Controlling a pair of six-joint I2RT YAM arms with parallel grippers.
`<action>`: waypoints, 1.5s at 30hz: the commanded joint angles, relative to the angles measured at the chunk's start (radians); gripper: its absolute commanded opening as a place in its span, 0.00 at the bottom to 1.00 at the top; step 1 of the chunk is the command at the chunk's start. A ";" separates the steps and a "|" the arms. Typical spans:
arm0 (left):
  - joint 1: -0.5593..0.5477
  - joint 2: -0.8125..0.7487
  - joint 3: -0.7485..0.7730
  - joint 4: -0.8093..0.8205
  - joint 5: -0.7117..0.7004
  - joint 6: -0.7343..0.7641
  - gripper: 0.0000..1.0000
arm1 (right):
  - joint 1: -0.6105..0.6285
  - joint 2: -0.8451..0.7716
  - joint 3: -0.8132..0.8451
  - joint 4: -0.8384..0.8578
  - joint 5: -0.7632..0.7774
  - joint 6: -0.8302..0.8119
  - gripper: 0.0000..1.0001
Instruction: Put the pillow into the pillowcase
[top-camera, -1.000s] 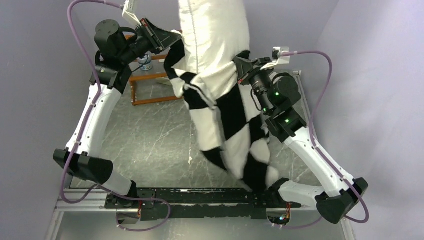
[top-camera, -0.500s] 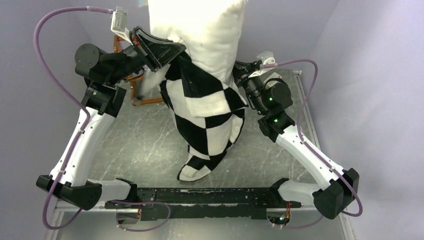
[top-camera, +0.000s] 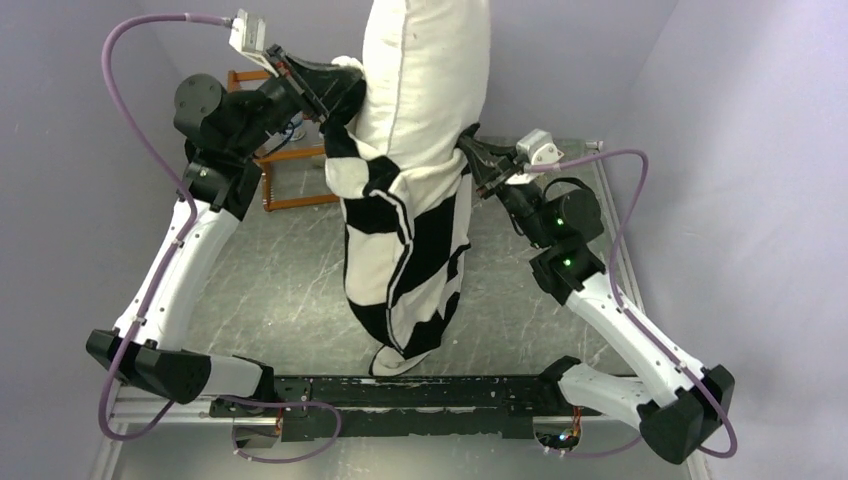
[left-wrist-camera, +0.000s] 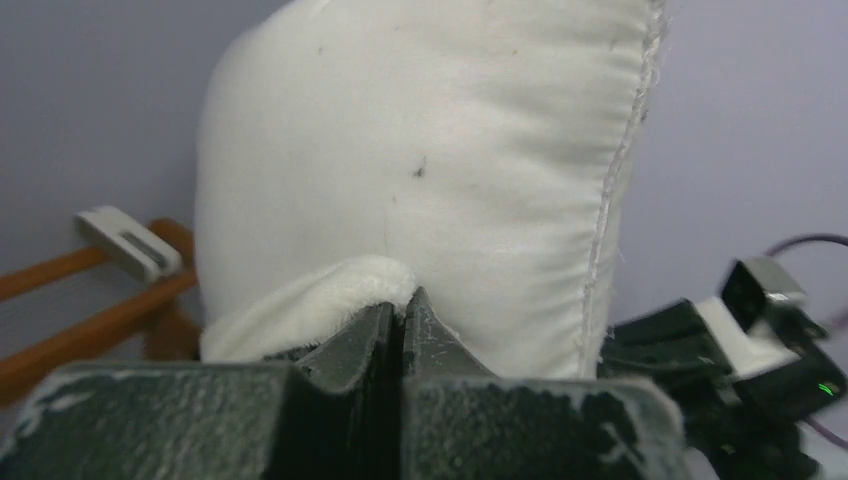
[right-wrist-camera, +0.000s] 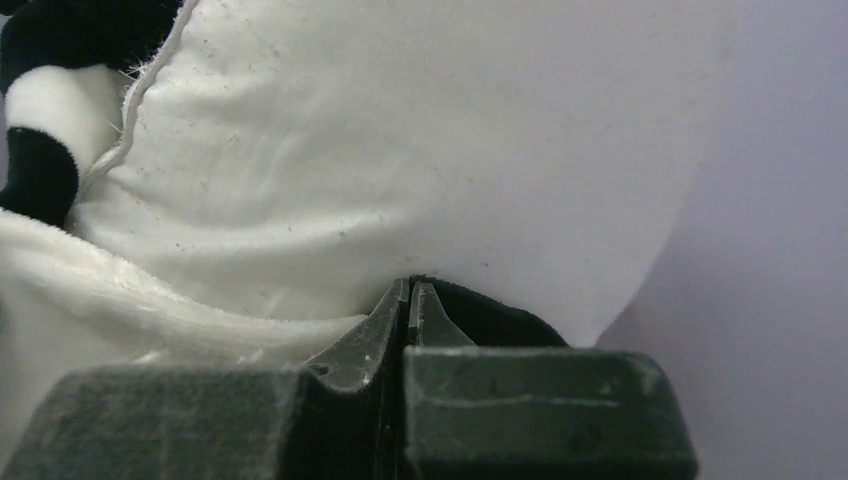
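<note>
**Pillow half in, case held up by its mouth**

I am holding the pillowcase (top-camera: 410, 250) in the air by the rim of its opening, one pinch on each side. My left gripper (top-camera: 340, 98) is clamped tight on a white plush fold of that rim, and in the left wrist view the fold bulges just over the closed tips. My right gripper (top-camera: 472, 152) is pressed shut on the opposite edge, where a dark patch of the check sits right at the tips. Neither hand has the pillow (top-camera: 425, 80) itself.

The pillow stands upright between my two hands. Its upper part rises plump and bare above the opening, and its lower part is down inside the sack. The case hangs from my grips toward the table (top-camera: 280, 270), slack and narrow at the bottom. From the overhead view I cannot tell how deep the pillow reaches, or whether the hanging end touches the surface. A wooden rack (top-camera: 290, 165) stands behind my left arm, apart from the cloth.

I judge this as mid-insertion, with the stuffing step only partly done. The next move calls for drawing the rim upward evenly on both sides so the pillow settles lower. Both pinches must stay firm, since a slipped edge would let the mouth collapse.
</note>
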 joint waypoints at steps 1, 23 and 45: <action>-0.003 -0.118 -0.150 0.260 0.295 -0.240 0.05 | 0.005 -0.108 -0.066 0.013 -0.023 0.037 0.00; -0.318 -0.041 -0.278 0.433 0.464 -0.373 0.05 | 0.004 -0.551 -0.438 -0.325 0.140 0.394 0.00; -0.380 0.212 0.166 -0.153 0.234 0.450 0.05 | 0.007 -0.153 -0.396 0.311 0.067 0.068 0.00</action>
